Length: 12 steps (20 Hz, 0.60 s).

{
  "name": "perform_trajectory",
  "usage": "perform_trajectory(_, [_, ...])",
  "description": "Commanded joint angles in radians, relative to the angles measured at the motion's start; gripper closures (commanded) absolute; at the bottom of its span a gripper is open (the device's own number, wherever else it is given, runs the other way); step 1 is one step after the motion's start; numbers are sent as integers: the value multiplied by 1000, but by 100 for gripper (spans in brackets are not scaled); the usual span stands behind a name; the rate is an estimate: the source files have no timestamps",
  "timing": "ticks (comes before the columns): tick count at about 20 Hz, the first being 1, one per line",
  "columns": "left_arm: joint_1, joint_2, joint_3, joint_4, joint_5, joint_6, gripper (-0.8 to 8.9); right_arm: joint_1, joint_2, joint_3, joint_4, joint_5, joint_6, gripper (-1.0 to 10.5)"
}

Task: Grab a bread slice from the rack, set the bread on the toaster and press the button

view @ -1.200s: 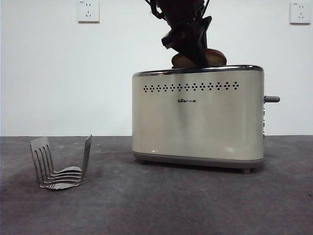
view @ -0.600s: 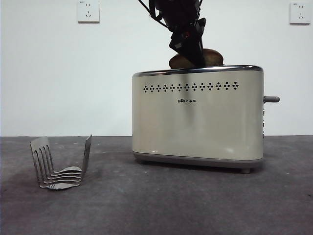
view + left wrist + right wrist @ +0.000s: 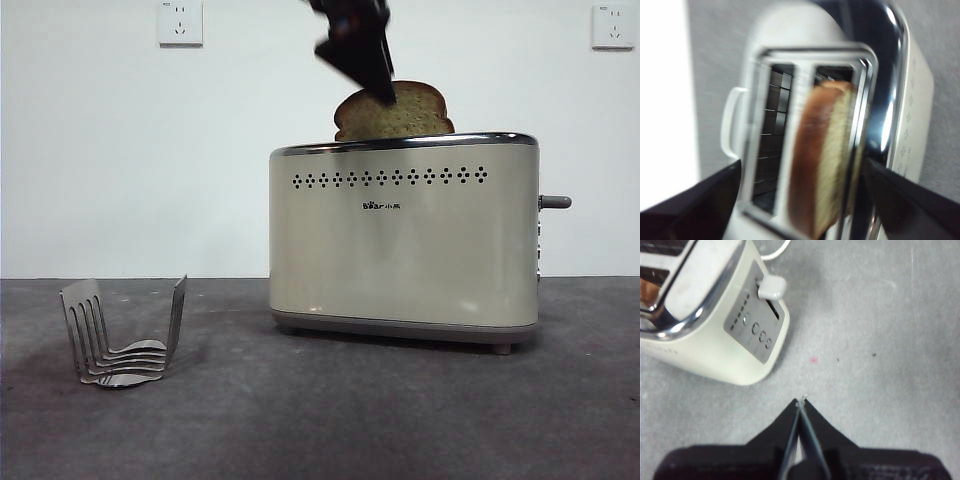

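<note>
One slice of bread stands upright in the toaster, in the slot nearer its holed face, with its domed top above the chrome rim. The left gripper hangs just above it, jaws wide apart on either side of the slice and touching nothing; in the front view its dark tip overlaps the crust's upper edge. The right gripper waits over bare table beside the toaster's narrow end, jaws pressed together and empty. The button sticks out from that end, up and untouched. The rack stands empty, well apart from the toaster.

The bread looks light and soft, with a firmer crust; a hard squeeze would likely dent the crumb. The best hold is probably across its flat faces near the domed top. The button looks stiff and small, so it likely wants a straight downward push from closed jaws.
</note>
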Motion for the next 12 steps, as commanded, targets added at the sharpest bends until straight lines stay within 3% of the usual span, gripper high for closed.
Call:
perform_trajectory(1, [2, -56, -9, 2, 5, -63, 405, 2, 0, 2, 12, 0, -5, 946])
perform_trajectory(2, [2, -84, -9, -2, 5, -142, 407, 2, 2, 2, 12, -4, -4, 946])
perform_trajectory(4, [2, -143, -9, -26, 5, -378, 415, 1, 27, 2, 26, -29, 14, 950])
perform_trajectory(5, [2, -173, -9, -48, 5, -483, 478, 0, 52, 2, 47, -43, 34, 950])
perform_trajectory(6, [2, -201, -9, -80, 5, -567, 600, -4, 82, 2, 81, -60, 54, 951])
perform_trajectory(8, [3, -259, -9, -168, 5, -700, 834, -39, 152, 2, 182, -162, 105, 951])
perform_trajectory(10, [12, -309, -9, -233, 5, -796, 819, -85, 240, 2, 314, -320, 187, 951])
perform_trajectory(12, [18, -344, -9, -297, 5, -817, 819, -122, 342, 2, 446, -447, 261, 951])
